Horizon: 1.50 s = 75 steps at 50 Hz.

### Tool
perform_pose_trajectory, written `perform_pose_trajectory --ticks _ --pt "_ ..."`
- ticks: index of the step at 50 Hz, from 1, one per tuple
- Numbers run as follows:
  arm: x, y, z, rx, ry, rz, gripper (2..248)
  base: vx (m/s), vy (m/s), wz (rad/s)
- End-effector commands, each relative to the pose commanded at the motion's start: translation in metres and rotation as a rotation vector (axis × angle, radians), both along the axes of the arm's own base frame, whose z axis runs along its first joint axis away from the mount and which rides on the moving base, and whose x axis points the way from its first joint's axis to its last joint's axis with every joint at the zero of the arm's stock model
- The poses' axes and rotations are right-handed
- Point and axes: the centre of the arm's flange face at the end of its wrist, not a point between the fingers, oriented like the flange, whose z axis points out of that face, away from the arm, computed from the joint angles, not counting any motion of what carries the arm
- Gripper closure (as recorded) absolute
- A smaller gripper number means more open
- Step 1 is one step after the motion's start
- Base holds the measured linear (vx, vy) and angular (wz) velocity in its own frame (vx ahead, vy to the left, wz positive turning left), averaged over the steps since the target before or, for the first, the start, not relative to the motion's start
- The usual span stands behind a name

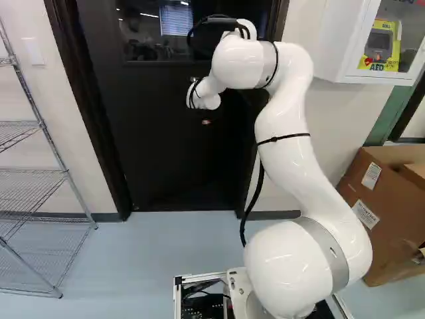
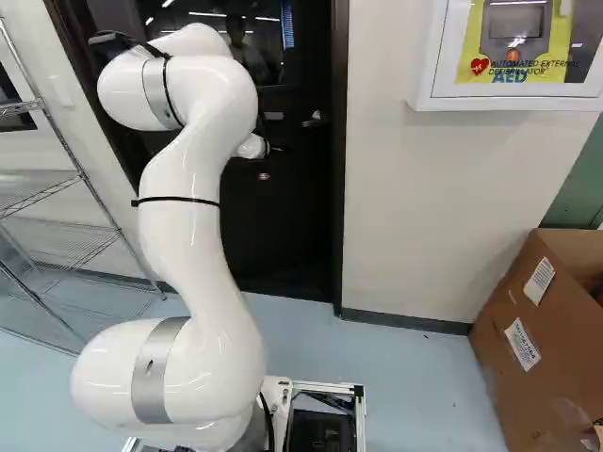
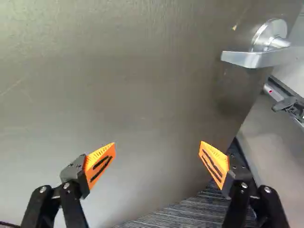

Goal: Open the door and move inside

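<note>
The dark door (image 1: 166, 159) fills the middle of the left base view, behind the arm. Its silver lever handle (image 2: 316, 119) shows near the right-hand frame in the right base view. A small dark part of my gripper (image 2: 268, 144) peeks out past the white wrist there, its fingertips hidden. In the wrist view my gripper (image 3: 157, 151) stands open, orange pads wide apart, only the door surface (image 3: 137, 95) ahead. The handle (image 3: 256, 58) lies ahead and off to one side, beyond the fingers, untouched. Past the door's edge, dark striped flooring (image 3: 190, 211) and pale surfaces show.
A wire shelf (image 1: 40, 169) stands left of the door. On the wall to its right hangs a white AED cabinet (image 2: 424, 56). An open cardboard box (image 2: 537, 348) sits on the floor at the right. Beyond the door edge lies a grey bar with a black clamp (image 3: 287, 103).
</note>
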Motion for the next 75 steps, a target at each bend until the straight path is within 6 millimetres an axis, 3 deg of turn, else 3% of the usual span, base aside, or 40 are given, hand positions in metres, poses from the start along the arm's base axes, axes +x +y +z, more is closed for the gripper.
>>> perform_pose_trajectory --ticks 75 --pt "-0.147 -0.003 0.022 -0.027 0.075 0.044 3 0.000 0.000 0.000"
